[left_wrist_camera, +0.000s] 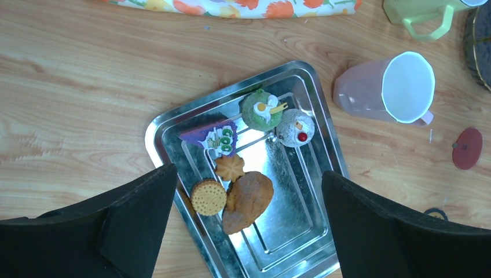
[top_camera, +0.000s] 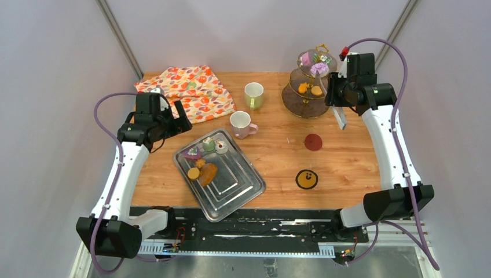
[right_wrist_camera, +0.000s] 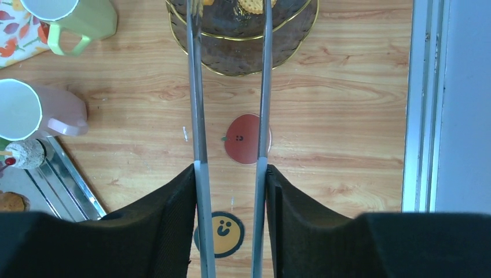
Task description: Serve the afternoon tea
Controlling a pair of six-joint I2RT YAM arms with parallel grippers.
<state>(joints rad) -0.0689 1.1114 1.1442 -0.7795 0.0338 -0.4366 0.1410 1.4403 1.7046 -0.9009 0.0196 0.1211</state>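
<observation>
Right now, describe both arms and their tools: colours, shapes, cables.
The left arm and right arm have slim white links, bulky black joint housings and black bases. A purple cable loops beside each; the right one ends at a red plug. The left tool and right tool each have two broad, matte black fingers.

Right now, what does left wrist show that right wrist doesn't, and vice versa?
Left wrist only: the flower cookie and round cookie on the tray. Right wrist only: the tongs, clamped in the right hand. Both: the pink mug, green mug, red coaster, the cherry-topped cake, brown pastry, an edge of the green cake and part of the tray.
</observation>
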